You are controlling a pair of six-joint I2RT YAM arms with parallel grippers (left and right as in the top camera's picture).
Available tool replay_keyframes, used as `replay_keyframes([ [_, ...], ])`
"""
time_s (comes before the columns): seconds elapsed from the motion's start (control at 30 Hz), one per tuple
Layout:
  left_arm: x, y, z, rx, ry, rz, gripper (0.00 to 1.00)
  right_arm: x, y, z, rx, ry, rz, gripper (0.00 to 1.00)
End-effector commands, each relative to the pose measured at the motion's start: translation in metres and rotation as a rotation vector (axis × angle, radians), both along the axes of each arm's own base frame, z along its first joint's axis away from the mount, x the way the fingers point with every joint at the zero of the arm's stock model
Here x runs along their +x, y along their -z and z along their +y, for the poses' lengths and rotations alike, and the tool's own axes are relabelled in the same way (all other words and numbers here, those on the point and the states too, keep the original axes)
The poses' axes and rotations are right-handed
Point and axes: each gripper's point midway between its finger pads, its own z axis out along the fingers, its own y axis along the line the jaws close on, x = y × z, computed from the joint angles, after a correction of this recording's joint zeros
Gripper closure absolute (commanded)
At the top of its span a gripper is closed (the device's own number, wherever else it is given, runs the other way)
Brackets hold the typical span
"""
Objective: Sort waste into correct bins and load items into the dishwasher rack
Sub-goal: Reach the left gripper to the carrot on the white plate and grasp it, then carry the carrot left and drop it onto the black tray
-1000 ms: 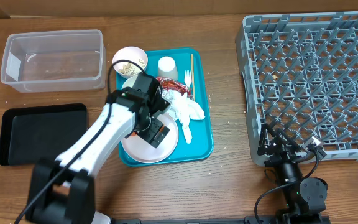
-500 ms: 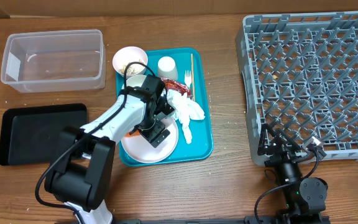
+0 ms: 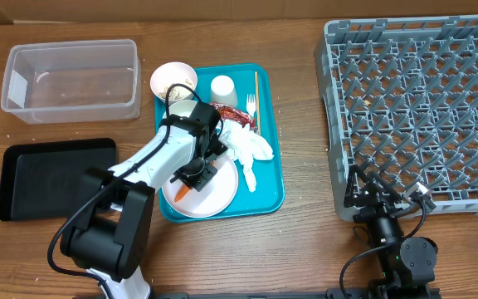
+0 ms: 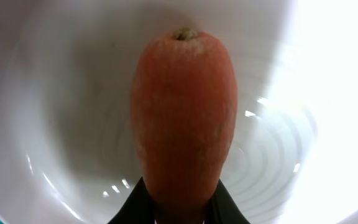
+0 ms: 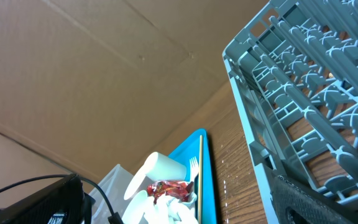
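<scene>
The orange carrot (image 4: pixel 184 106) lies on the round white plate (image 3: pixel 219 194) at the near end of the teal tray (image 3: pixel 270 196). My left gripper (image 3: pixel 196 174) is shut on its middle, dark fingers (image 4: pixel 129 208) pressing both sides; its tip (image 3: pixel 180 193) pokes out to the left. A rice bowl (image 3: pixel 173 80), a second bowl (image 3: pixel 181 109), white cup (image 3: pixel 223 88), chopstick (image 3: pixel 256 86), fork (image 3: pixel 251 105), red wrapper (image 3: pixel 226 114) and tissue (image 3: pixel 250 149) sit farther back. My right gripper (image 3: pixel 382 196) rests open at the dishwasher rack's (image 3: pixel 421 100) front edge.
The clear tub (image 3: pixel 71 79) stands at the back left with the black tray (image 3: pixel 52 176) in front of it. In the right wrist view the rack (image 5: pixel 303 93) fills the right, and the cup (image 5: pixel 160 171) and wrapper (image 5: pixel 168 187) show at the bottom.
The left gripper's jaws, open over the plate a second ago, have shut on the carrot. The right arm has not moved.
</scene>
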Motion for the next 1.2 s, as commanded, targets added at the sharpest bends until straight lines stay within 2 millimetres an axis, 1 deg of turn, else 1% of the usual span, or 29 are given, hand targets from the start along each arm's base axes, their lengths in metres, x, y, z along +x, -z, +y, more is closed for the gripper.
replay_keyframes([
  [0.0,-0.002,0.0,0.006,0.038,-0.088,0.004,0.96,0.0,0.003,-0.001,-0.001,0.008,0.0,0.0],
  [0.07,0.003,-0.015,0.003,0.02,-0.109,-0.02,0.96,0.0,0.003,-0.001,-0.001,0.007,0.0,0.0],
  [0.1,0.006,-0.025,0.0,0.006,-0.118,-0.036,0.96,0.0,0.003,-0.001,-0.001,0.008,0.0,0.0],
  [0.13,0.009,-0.04,-0.003,-0.017,-0.127,-0.057,0.96,0.0,0.003,-0.001,-0.001,0.007,0.0,0.0],
  [0.17,0.017,-0.072,-0.007,-0.06,-0.156,-0.118,0.96,0.0,0.003,-0.001,-0.001,0.007,0.0,0.0],
  [0.23,0.021,-0.107,-0.008,-0.124,-0.171,-0.186,0.96,0.0,0.003,-0.001,-0.001,0.008,0.0,0.0],
  [0.27,0.024,-0.127,-0.004,-0.159,-0.19,-0.235,0.96,0.0,0.003,-0.001,-0.001,0.007,0.0,0.0],
  [0.3,0.028,-0.145,0.003,-0.182,-0.23,-0.289,0.96,0.0,0.003,-0.001,-0.001,0.008,0.0,0.0],
  [0.33,0.033,-0.176,0.03,-0.219,-0.345,-0.398,0.96,0.0,0.003,-0.001,-0.001,0.008,0.0,0.0],
  [0.37,0.035,-0.189,0.048,-0.231,-0.425,-0.446,0.95,0.0,0.003,-0.001,-0.001,0.007,0.0,0.0],
  [0.4,0.035,-0.204,0.085,-0.234,-0.577,-0.507,0.95,0.0,0.003,-0.001,-0.001,0.007,0.0,0.0],
  [0.47,0.031,-0.211,0.133,-0.231,-0.774,-0.545,0.96,0.0,0.003,-0.001,-0.001,0.007,0.0,0.0],
  [0.5,0.028,-0.21,0.157,-0.251,-0.874,-0.543,0.96,0.0,0.003,-0.001,-0.001,0.008,0.0,0.0],
  [0.53,0.025,-0.206,0.175,-0.275,-0.969,-0.534,0.96,0.0,0.003,-0.001,-0.001,0.008,0.0,0.0],
  [0.57,0.024,-0.204,0.184,-0.284,-1.013,-0.528,0.96,0.0,0.003,-0.001,-0.001,0.008,0.0,0.0],
  [0.63,0.017,-0.193,0.208,-0.308,-1.154,-0.504,0.96,0.0,0.003,-0.001,-0.001,0.007,0.0,0.0],
  [0.67,0.013,-0.182,0.224,-0.306,-1.247,-0.488,0.96,0.0,0.003,-0.001,-0.001,0.008,0.0,0.0],
  [0.77,0.002,-0.151,0.256,-0.281,-1.421,-0.458,0.96,0.0,0.003,-0.001,-0.001,0.008,0.0,0.0],
  [0.83,-0.008,-0.128,0.276,-0.257,-1.568,-0.444,0.96,0.0,0.003,-0.001,-0.001,0.008,0.0,0.0],
  [0.87,-0.013,-0.117,0.286,-0.252,-1.656,-0.436,0.96,0.0,0.003,-0.001,-0.001,0.007,0.0,0.0],
  [0.9,-0.022,-0.097,0.299,-0.249,-1.803,-0.403,0.96,0.0,0.003,-0.001,-0.001,0.007,0.0,0.0],
  [0.97,-0.033,-0.079,0.308,-0.243,-1.95,-0.342,0.96,0.0,0.003,-0.001,-0.001,0.008,0.0,0.0],
  [1.03,-0.036,-0.069,0.311,-0.246,-1.988,-0.307,0.96,0.0,0.003,-0.001,-0.001,0.008,0.0,0.0],
  [1.07,-0.036,-0.064,0.312,-0.242,-2.001,-0.292,0.9,0.0,0.003,-0.001,-0.001,0.007,0.0,0.0],
  [1.1,-0.037,-0.059,0.311,-0.238,-2.013,-0.273,0.32,0.0,0.003,-0.001,-0.001,0.008,0.0,0.0],
  [1.13,-0.036,-0.056,0.31,-0.244,-2.013,-0.259,0.0,0.0,0.003,-0.001,-0.001,0.008,0.0,0.0],
  [1.17,-0.036,-0.056,0.309,-0.247,-2.013,-0.255,0.0,0.0,0.003,-0.001,-0.001,0.007,0.0,0.0],
])
